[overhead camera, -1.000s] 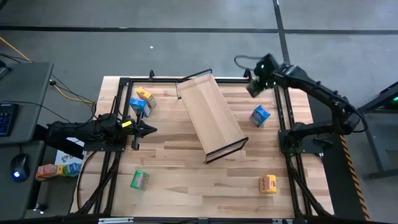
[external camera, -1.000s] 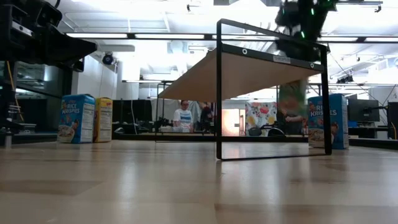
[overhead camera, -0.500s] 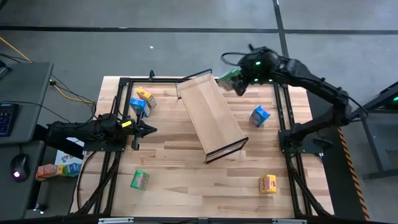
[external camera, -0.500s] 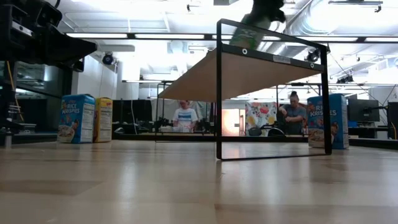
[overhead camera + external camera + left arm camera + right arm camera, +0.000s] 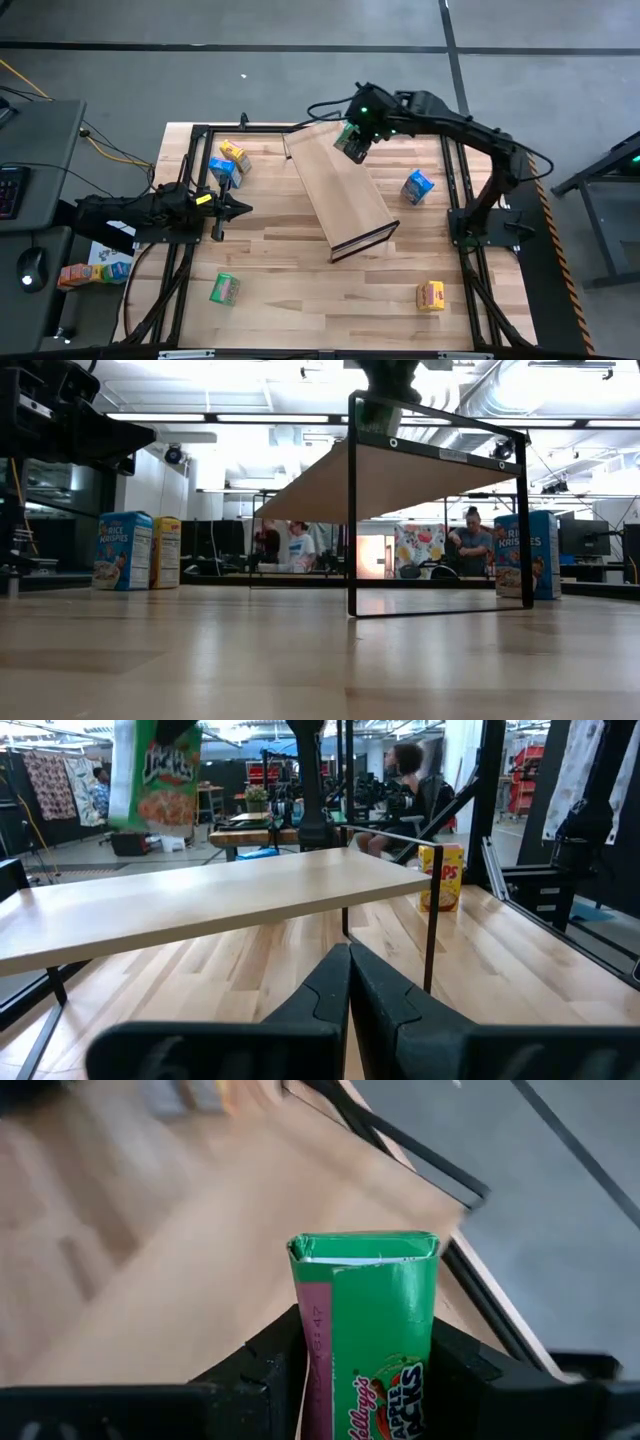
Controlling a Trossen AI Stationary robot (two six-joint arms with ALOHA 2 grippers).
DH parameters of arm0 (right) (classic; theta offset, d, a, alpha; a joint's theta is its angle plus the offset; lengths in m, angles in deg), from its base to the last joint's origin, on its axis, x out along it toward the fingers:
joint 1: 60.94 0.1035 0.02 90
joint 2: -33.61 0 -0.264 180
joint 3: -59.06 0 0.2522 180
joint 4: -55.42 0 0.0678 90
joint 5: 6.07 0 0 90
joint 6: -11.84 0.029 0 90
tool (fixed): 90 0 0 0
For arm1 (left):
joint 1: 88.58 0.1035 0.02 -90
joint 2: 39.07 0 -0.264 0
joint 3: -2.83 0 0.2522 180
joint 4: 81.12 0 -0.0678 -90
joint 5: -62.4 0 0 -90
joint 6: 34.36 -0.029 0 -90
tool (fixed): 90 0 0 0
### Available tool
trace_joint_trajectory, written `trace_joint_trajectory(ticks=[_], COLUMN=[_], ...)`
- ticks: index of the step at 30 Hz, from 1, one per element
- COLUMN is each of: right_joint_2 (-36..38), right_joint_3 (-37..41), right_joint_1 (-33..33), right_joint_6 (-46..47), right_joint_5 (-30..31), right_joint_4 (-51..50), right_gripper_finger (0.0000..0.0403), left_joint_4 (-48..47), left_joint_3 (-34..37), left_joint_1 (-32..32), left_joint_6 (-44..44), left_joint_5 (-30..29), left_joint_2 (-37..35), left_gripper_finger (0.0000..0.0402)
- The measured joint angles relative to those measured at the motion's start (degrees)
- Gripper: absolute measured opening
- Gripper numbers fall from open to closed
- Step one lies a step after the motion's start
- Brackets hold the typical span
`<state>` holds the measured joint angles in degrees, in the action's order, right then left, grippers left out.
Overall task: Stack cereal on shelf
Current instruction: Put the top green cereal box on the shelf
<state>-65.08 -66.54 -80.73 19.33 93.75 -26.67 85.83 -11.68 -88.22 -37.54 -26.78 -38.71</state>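
Since a second ago the right arm has swung in from the table's far right corner, carrying a green box [image 5: 366,1330] to a spot above the far end of the shelf [image 5: 340,195]; nothing else has shifted. Its right gripper [image 5: 352,142] pinches the box between its fingers [image 5: 260,1370], and the left wrist view shows the box hanging clear of the board (not touching it). That shelf lies slantwise near the middle of the table [image 5: 300,280], its dark-framed end toward the near edge. A blue box [image 5: 222,171] and a yellow box [image 5: 235,153] stand close together near the far left corner, a second blue box [image 5: 418,186] sits toward the right edge, a second green box [image 5: 224,289] lies near the near left corner, and a second yellow box [image 5: 431,295] lies near the near right corner. At the left edge the left gripper [image 5: 243,208] waits above the table with its fingers pressed together, pointing toward the shelf. Beyond the table people [image 5: 470,540] show in the room.
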Motion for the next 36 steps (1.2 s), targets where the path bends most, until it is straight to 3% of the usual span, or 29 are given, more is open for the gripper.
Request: trace_joint_trajectory(ticks=[3,9,26,36], right_joint_2=[-2.0,-4.67,-5.25,-5.25], right_joint_3=[-0.3,0.03,0.12,0.12], right_joint_1=[-1.16,-3.28,-6.7,-7.22], right_joint_6=[0.24,1.74,4.09,4.22], right_joint_5=[1.84,-0.55,-2.86,-4.32], right_joint_4=[-1.49,-1.4,3.43,6.29], right_gripper_finger=[0.0145,0.0145,0.0145,0.0179], left_joint_4=[0.0,-0.02,0.0,-0.02], left_joint_3=[0.02,0.02,0.0,0.0], left_joint_1=[0.0,-0.01,-0.01,0.0], left_joint_6=[0.0,0.0,0.0,0.0], left_joint_5=[0.02,0.02,0.01,0.0], left_joint_2=[0.0,-0.02,-0.01,-0.02], left_gripper_finger=[0.0003,0.0003,0.0003,0.0003])
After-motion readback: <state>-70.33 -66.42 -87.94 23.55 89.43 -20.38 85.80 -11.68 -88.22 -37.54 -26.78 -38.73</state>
